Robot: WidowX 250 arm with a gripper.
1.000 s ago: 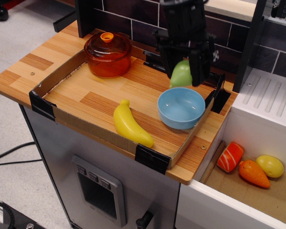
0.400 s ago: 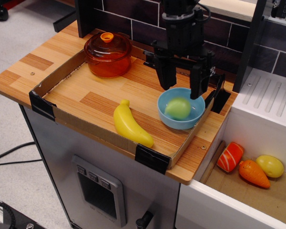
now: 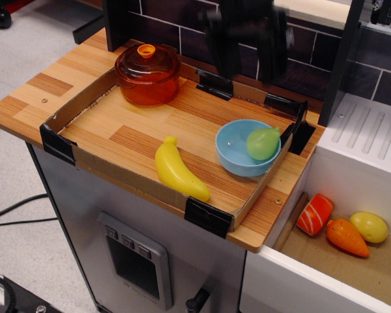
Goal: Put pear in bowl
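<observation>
The bowl sits on the wooden countertop below the gripper, and the pear lies inside it, leaning against the wall on the side nearest the white rack, with its tapered tip pointing up toward that rim. Nothing else is in the bowl. Farther off to the gripper's side, an orange lidded pot stands closed; its contents cannot be made out through the tinted walls. A yellow banana lies loose on the wood just beside the bowl, on the side away from the rack.

The gripper hangs high above the bowl, blurred, with its two dark fingers spread well apart. It holds nothing and touches nothing; the pear is well below it.
</observation>
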